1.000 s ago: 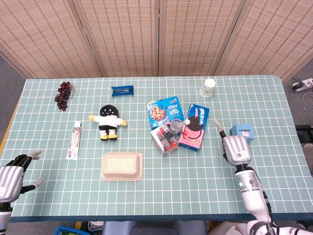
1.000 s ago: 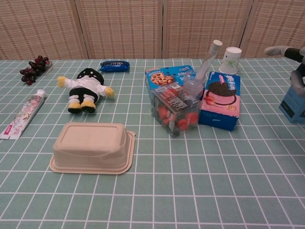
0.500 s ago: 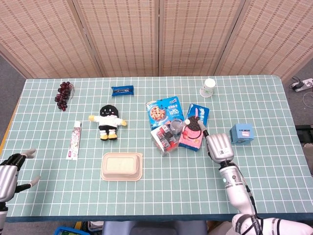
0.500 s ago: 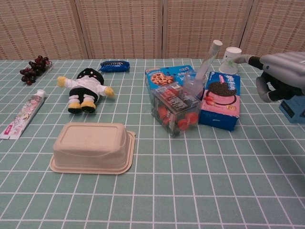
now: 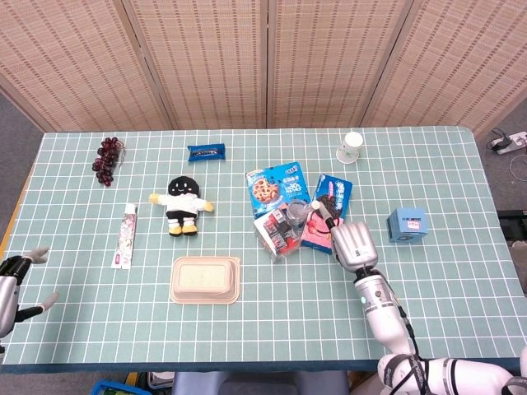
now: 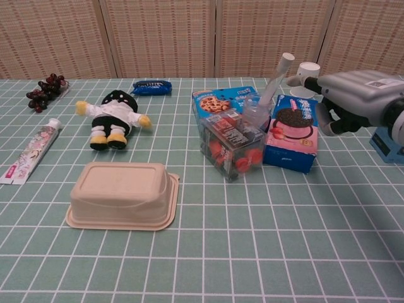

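Your right hand (image 5: 352,242) hovers fingers apart, grasping nothing, just beside the pink cardboard cookie box (image 5: 326,211); left hand (image 5: 10,284) spread, released.

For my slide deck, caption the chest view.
Right hand hovers open beside the pink cookie box on the green gridded table.

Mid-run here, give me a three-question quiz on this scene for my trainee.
1. True or false: the right robot hand grips the pink cookie box.
2. Which lies nearest the beige lidded tray? A) grapes B) plush doll C) paper cup
3. Fill in: the small blue box sits on the right hand's ___ side in the head view.

Key: 1 false, it hovers beside the box, holding nothing; 2 B; 3 right.
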You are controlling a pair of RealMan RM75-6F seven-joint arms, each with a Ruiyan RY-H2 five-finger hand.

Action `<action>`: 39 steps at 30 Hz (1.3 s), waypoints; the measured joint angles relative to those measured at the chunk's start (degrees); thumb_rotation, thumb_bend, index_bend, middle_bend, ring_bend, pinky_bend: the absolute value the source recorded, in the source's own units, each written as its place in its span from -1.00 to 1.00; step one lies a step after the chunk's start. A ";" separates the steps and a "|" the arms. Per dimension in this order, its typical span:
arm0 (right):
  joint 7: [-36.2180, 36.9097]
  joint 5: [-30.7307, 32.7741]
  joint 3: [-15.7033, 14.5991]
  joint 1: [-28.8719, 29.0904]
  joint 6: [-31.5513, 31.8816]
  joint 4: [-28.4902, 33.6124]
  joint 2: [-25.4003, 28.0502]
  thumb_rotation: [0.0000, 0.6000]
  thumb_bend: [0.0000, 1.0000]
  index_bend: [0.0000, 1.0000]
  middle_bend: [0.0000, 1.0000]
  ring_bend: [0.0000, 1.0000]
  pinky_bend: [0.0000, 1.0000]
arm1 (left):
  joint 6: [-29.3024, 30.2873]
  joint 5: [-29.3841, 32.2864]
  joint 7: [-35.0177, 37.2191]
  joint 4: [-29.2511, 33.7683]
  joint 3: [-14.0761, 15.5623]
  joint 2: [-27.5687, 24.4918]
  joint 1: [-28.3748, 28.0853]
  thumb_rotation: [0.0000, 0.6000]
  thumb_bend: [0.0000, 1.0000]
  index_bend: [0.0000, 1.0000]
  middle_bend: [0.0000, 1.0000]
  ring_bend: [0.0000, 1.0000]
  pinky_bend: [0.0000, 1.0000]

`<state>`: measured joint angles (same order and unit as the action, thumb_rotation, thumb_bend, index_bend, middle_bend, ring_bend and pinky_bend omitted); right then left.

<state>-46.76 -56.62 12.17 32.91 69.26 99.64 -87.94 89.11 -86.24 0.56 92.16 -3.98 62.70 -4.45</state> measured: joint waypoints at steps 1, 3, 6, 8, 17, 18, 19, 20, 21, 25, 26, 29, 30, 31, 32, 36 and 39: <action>-0.05 0.07 -0.03 0.19 0.03 -0.08 -0.18 1.00 0.61 -1.00 0.58 0.63 0.92 | 0.19 0.13 0.19 0.04 -0.13 -0.12 0.09 1.00 -0.72 -0.42 -0.29 -0.41 -0.10; -0.22 0.29 -0.14 0.64 0.04 -0.23 -0.52 1.00 0.62 -1.00 0.58 0.63 0.92 | 0.43 0.38 0.41 0.09 -0.31 -0.30 0.22 1.00 -0.72 -0.42 -0.29 -0.41 -0.10; -0.53 0.66 -0.32 1.26 0.04 -0.33 -0.95 1.00 0.62 -1.00 0.58 0.63 0.92 | 0.49 0.79 0.67 0.23 -0.49 -0.63 0.38 1.00 -0.72 -0.41 -0.29 -0.41 -0.10; -0.71 0.82 -0.47 1.64 0.10 -0.33 -1.20 1.00 0.62 -1.00 0.59 0.63 0.92 | 0.39 1.03 0.78 0.39 -0.55 -0.87 0.44 1.00 -0.72 -0.41 -0.29 -0.41 -0.10; -1.99 1.05 -0.85 3.14 0.64 0.49 -1.53 1.00 0.63 -1.00 0.59 0.64 0.92 | -0.50 1.84 0.20 1.41 -0.47 -2.07 0.58 1.00 -0.72 -0.38 -0.29 -0.41 -0.10; -2.15 1.14 -0.85 3.33 0.67 0.61 -1.54 1.00 0.63 -1.00 0.59 0.64 0.92 | -0.61 1.94 0.10 1.57 -0.45 -2.20 0.58 1.00 -0.72 -0.37 -0.29 -0.41 -0.10; -2.32 1.22 -0.85 3.51 0.70 0.73 -1.55 1.00 0.63 -1.00 0.59 0.64 0.92 | -0.72 2.04 0.00 1.70 -0.45 -2.30 0.58 1.00 -0.72 -0.37 -0.29 -0.41 -0.10; -2.56 1.30 -0.87 3.73 0.74 0.88 -1.57 1.00 0.63 -1.00 0.59 0.64 0.92 | -0.77 2.10 -0.04 1.75 -0.46 -2.34 0.58 1.00 -0.73 -0.37 -0.29 -0.41 -0.10; -2.75 1.34 -0.90 3.90 0.79 1.00 -1.59 1.00 0.64 -1.00 0.59 0.64 0.92 | -0.82 2.15 -0.06 1.79 -0.47 -2.37 0.58 1.00 -0.73 -0.37 -0.29 -0.41 -0.10; -3.39 1.48 -0.98 4.55 1.14 1.55 -1.67 1.00 0.65 -1.00 0.59 0.64 0.92 | -1.01 2.31 -0.15 1.94 -0.49 -2.49 0.57 1.00 -0.72 -0.36 -0.29 -0.41 -0.10; -3.50 1.50 -1.00 4.71 1.27 1.65 -1.69 1.00 0.65 -1.00 0.59 0.64 0.92 | -0.99 2.31 -0.16 1.94 -0.50 -2.49 0.58 1.00 -0.72 -0.36 -0.29 -0.41 -0.10; -3.57 1.51 -1.07 4.97 1.57 1.84 -1.73 1.00 0.65 -1.00 0.59 0.64 0.92 | -1.00 2.27 -0.13 1.94 -0.52 -2.50 0.57 1.00 -0.72 -0.35 -0.29 -0.41 -0.10; -3.54 1.48 -1.10 5.01 1.68 1.92 -1.71 1.00 0.65 -1.00 0.59 0.64 0.92 | -1.03 2.24 -0.13 1.93 -0.51 -2.50 0.56 1.00 -0.72 -0.35 -0.29 -0.41 -0.10; -3.52 1.44 -1.14 5.05 1.82 2.00 -1.69 1.00 0.65 -1.00 0.59 0.64 0.92 | -1.08 2.22 -0.13 1.92 -0.50 -2.51 0.54 1.00 -0.72 -0.35 -0.29 -0.41 -0.10; -3.48 1.39 -1.21 5.09 1.99 2.12 -1.62 1.00 0.65 -1.00 0.59 0.64 0.92 | -1.10 2.21 -0.12 1.90 -0.49 -2.51 0.54 1.00 -0.72 -0.34 -0.29 -0.41 -0.10; -3.37 1.06 -1.58 5.00 2.66 2.66 -1.13 1.00 0.65 -1.00 0.59 0.64 0.92 | -1.19 2.16 -0.08 1.87 -0.47 -2.52 0.52 1.00 -0.72 -0.33 -0.29 -0.41 -0.10; -3.24 0.50 -2.15 4.53 3.54 3.43 -0.41 1.00 0.65 -1.00 0.59 0.64 0.92 | -1.32 2.17 -0.05 1.82 -0.46 -2.52 0.47 1.00 -0.72 -0.30 -0.29 -0.41 -0.10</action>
<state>-50.00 -56.12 10.02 37.44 72.80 103.07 -88.35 87.79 -84.07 0.50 93.98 -4.44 60.19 -3.98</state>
